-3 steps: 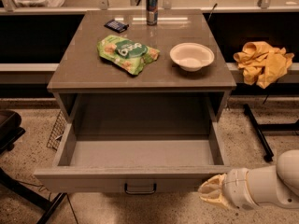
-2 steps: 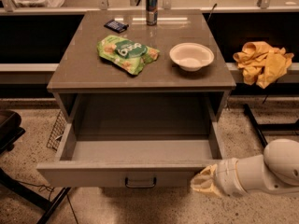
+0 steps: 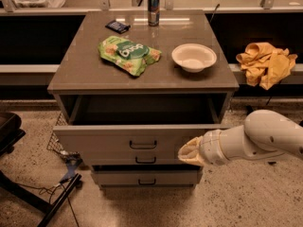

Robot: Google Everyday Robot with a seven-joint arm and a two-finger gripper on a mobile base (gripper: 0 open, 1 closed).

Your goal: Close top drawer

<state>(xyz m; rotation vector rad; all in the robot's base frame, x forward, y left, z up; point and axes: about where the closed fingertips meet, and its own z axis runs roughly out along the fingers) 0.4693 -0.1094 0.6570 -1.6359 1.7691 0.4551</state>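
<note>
The top drawer (image 3: 94, 141) of the grey-brown cabinet stands partly open, its flat front a short way out from the cabinet body, with a small dark handle (image 3: 143, 144) at its centre. The inside of the drawer shows only as a dark slot under the cabinet top. My gripper (image 3: 188, 152) is at the end of the white arm coming in from the right. It rests against the right part of the drawer front, to the right of the handle.
On the cabinet top (image 3: 85, 70) lie a green snack bag (image 3: 128, 54), a white bowl (image 3: 194, 57), a can (image 3: 153, 8) and a small dark packet (image 3: 117, 26). Two shorter drawer fronts (image 3: 147, 178) sit below. A yellow cloth (image 3: 265, 63) lies at the right; a black stand (image 3: 42, 197) at the lower left.
The drawer has slid far in towards the cabinet. My gripper has moved left and forward, staying against the drawer front.
</note>
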